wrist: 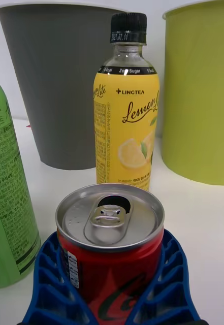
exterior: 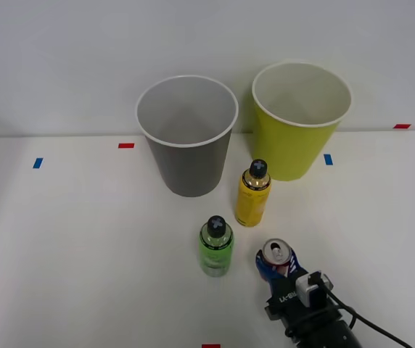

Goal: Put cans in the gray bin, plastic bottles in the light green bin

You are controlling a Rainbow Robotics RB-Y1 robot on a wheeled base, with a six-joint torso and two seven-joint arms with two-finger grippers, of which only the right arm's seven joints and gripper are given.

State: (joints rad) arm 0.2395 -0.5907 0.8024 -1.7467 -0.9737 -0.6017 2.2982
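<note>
Fingers (wrist: pixel 45 274) of my right gripper (wrist: pixel 112 294) wrapped the red can (wrist: pixel 109 244) from both sides; the ribbed blue pads pressed against its lower wall, so my jaws were closed to the can's width and held nothing else. I gripped low on the body, I judge, to keep the pull-tab top clear and the can steady for a lift; whether its base rested on the white table (exterior: pixel 84 239) I could not tell. The can stood upright, long axis vertical, silver top facing up, the tab's opening turned toward the bins.

From the front view my gripper (exterior: pixel 284 279) sat at the near right of the table with the can (exterior: pixel 276 257) in it; the green bottle (exterior: pixel 215 246) stood just beside the can on its left, apart from it; the yellow bottle (exterior: pixel 252 194) stood farther back, between me and the 2 bins. Both bottles were upright, black caps up.

The gray bin (exterior: pixel 187 138) stood at the back, mouth open upward, with the light green bin (exterior: pixel 300 123) just to its right; neither held anything I could see. The can belonged in the gray bin, so my carry would have to rise above the yellow bottle's cap; brushing it could tip that bottle.
</note>
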